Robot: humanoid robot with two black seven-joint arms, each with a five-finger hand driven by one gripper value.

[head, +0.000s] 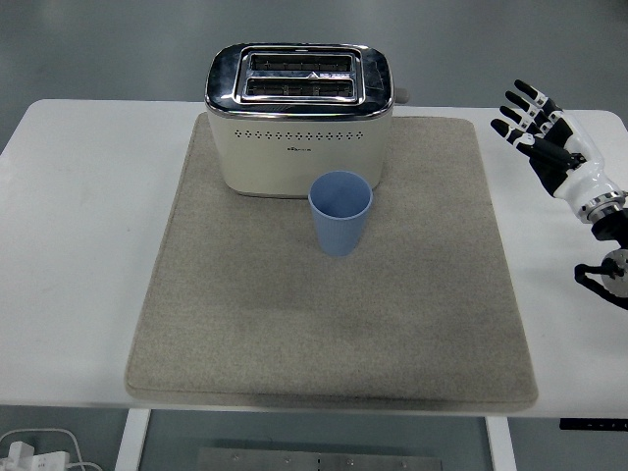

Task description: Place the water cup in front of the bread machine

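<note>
A blue water cup (340, 213) stands upright on the beige mat (245, 324), just in front of the cream and chrome bread machine (299, 118) and slightly right of its middle. My right hand (535, 126) is over the table's right side, well away from the cup, fingers spread and holding nothing. The left arm does not show.
The mat covers most of the white table (78, 245). A white power strip with cables (25, 453) lies on the floor at the bottom left.
</note>
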